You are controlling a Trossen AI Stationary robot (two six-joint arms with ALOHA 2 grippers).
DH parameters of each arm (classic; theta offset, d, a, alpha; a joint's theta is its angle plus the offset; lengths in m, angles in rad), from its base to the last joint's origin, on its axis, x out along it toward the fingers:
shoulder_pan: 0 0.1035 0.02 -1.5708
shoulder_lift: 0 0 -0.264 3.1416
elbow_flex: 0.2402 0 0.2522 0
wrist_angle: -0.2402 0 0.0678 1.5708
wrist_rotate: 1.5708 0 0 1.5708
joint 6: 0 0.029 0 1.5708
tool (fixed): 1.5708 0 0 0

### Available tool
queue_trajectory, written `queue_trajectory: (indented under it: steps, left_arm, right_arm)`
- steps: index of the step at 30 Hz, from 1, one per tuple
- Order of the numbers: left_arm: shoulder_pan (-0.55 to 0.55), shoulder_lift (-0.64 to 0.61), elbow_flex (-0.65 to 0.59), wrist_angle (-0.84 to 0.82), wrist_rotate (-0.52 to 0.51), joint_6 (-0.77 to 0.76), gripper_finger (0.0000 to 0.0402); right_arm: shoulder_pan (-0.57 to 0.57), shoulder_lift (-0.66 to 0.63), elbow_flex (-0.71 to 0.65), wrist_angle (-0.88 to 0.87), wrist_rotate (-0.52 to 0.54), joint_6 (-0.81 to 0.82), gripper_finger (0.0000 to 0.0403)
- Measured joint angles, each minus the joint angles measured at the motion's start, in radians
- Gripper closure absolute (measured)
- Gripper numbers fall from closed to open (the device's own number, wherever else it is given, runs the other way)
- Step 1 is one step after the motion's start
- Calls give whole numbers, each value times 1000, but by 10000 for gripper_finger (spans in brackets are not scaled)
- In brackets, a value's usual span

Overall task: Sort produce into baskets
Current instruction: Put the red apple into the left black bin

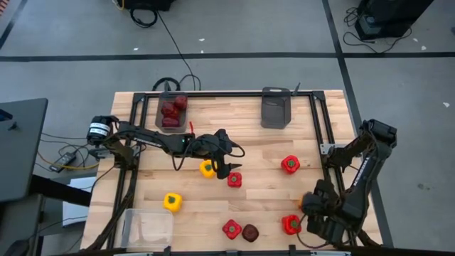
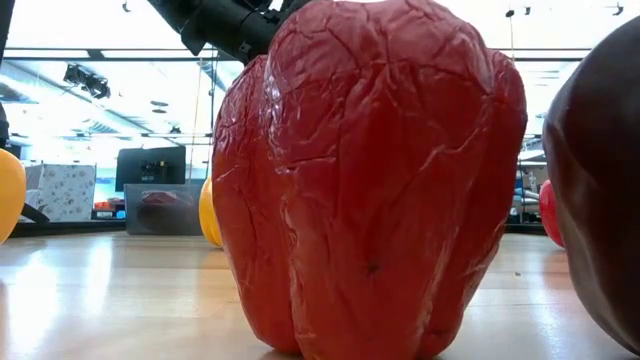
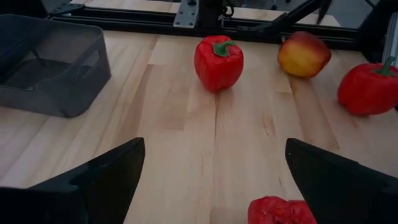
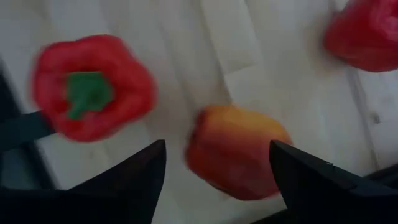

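My left gripper is open, raised over the table's middle. A red pepper lies below its right finger and shows in the high view; a yellow pepper lies just to its left. My right gripper is open at the near right, above an orange-red apple that sits between its fingers, beside a red pepper. One dark grey basket at the far left holds maroon apples. A second dark grey basket stands at the far middle. A clear basket stands at the near left.
A yellow pepper, a red pepper and a maroon apple lie near the front edge. Further red peppers lie at the right and near right. A black frame rail runs along the table's right side.
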Motion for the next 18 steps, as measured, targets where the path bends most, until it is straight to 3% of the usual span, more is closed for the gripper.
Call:
queue_trajectory:
  steps: [7,11,15,18]
  left_arm:
    - [0,0,0,0,-1,0,9]
    - [0,0,0,0,-1,0,9]
    - [0,1,0,7,-1,0,9]
    - [0,1,0,10,-1,0,9]
  right_arm:
    - [17,-2,26,-112,-34,64,127]
    - [34,-2,17,-117,-93,62,115]
    - [32,-2,17,-125,-223,-84,80]
    - [33,-3,17,-98,-243,-241,47]
